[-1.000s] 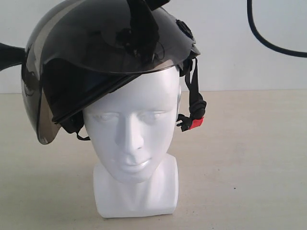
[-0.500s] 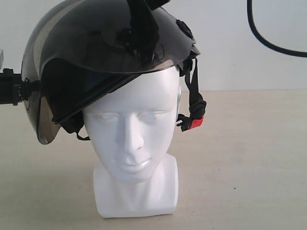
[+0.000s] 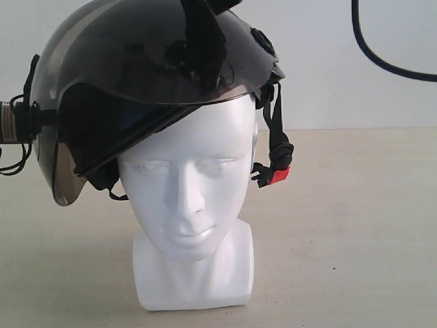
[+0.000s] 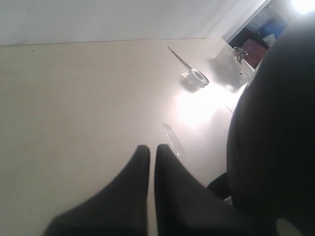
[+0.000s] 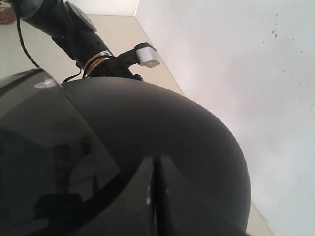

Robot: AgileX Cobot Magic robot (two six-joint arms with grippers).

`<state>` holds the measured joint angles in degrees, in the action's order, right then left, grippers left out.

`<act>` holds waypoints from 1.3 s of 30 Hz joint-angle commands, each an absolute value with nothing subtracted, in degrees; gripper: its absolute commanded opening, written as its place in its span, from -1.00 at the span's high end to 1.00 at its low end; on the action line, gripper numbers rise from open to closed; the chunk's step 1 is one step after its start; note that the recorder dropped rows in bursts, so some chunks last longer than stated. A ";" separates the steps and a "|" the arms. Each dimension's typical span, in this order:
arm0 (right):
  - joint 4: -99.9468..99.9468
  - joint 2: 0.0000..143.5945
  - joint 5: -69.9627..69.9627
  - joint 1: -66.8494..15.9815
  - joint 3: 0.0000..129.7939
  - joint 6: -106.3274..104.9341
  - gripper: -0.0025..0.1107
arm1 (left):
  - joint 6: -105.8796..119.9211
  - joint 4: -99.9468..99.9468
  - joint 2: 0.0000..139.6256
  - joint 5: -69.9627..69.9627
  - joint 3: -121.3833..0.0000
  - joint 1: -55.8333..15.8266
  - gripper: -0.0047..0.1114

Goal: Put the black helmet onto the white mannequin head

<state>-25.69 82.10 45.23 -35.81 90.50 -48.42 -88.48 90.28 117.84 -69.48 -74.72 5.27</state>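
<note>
The black helmet (image 3: 157, 75) sits tilted on top of the white mannequin head (image 3: 191, 198), its smoky visor (image 3: 58, 164) hanging low at the left of the exterior view. The chin straps and red buckle clip (image 3: 278, 175) dangle beside the head. My right gripper (image 5: 156, 161) is shut, its tips against the helmet's shell (image 5: 172, 128) by the visor's edge; in the exterior view it shows as dark fingers (image 3: 201, 37) on top. My left gripper (image 4: 152, 149) is shut and empty above the table, close beside the helmet (image 4: 275, 137).
The left arm's wrist (image 3: 15, 123) pokes out behind the helmet at the left edge. On the table lie a roll of clear tape (image 4: 197, 78) and a clear strip (image 4: 173, 139). A black cable (image 3: 382, 58) hangs at the top right before a white wall.
The left arm has shifted at the left edge of the exterior view, with its wrist and cables now showing behind the helmet. Helmet, head and right gripper have not moved.
</note>
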 commanded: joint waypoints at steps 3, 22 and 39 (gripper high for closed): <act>-25.15 83.08 53.07 -35.90 89.40 -48.32 0.96 | -89.12 89.33 116.64 -69.96 -77.20 3.50 0.84; -25.01 82.94 54.75 -35.90 89.40 -47.22 0.96 | -92.80 91.42 108.04 -69.96 -77.29 1.58 0.84; -24.27 81.74 55.89 -35.90 89.40 -44.87 0.96 | -94.00 90.96 104.44 -69.96 -77.29 -1.81 0.84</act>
